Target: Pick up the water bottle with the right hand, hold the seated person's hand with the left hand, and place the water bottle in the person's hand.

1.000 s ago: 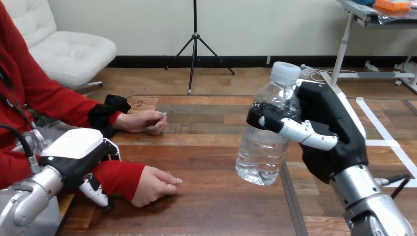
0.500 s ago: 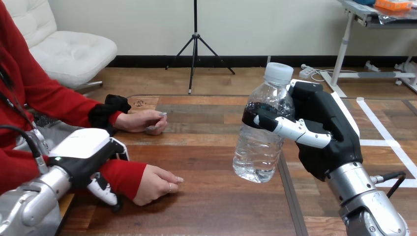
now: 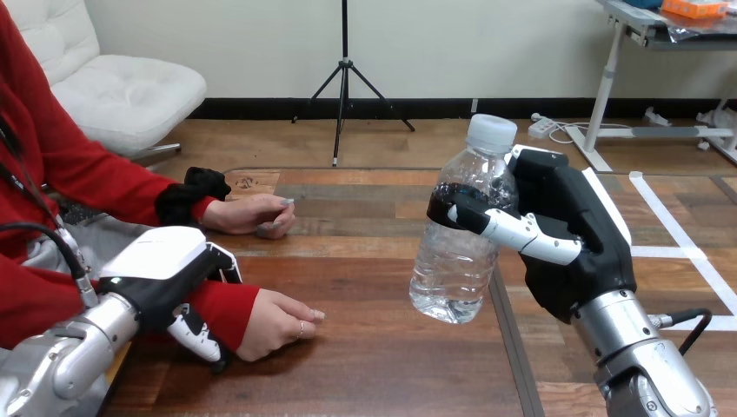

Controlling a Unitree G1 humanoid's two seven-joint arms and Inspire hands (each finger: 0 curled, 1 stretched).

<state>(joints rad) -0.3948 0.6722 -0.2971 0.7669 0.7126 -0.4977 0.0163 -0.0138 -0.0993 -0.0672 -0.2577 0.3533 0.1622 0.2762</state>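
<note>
White-shelled and nearest to you, the left hand (image 3: 156, 274) sat over the person's wrist (image 3: 228, 306) at the table's (image 3: 365, 356) left side. Its thumb curled down the near side of the red cuff and its fingers (image 3: 228, 261) reached over the far side, so it was closed round that wrist. The person's nearer hand (image 3: 276, 323) lay just beyond it, palm down, fingertips touching the wood.

Further out and to your right, the right hand (image 3: 574, 234) had the water bottle (image 3: 459, 252) in a firm wrap. Its thumb crossed the front of the upper body and its palm sat behind. The clear bottle was tilted a little, with the white cap (image 3: 492, 132) leaning to the right and the base lifted off the table. It hung well apart from both of the person's hands.

Farthest back, the person's farther hand (image 3: 254, 215) rested loosely closed on the wood, near the left edge.
</note>
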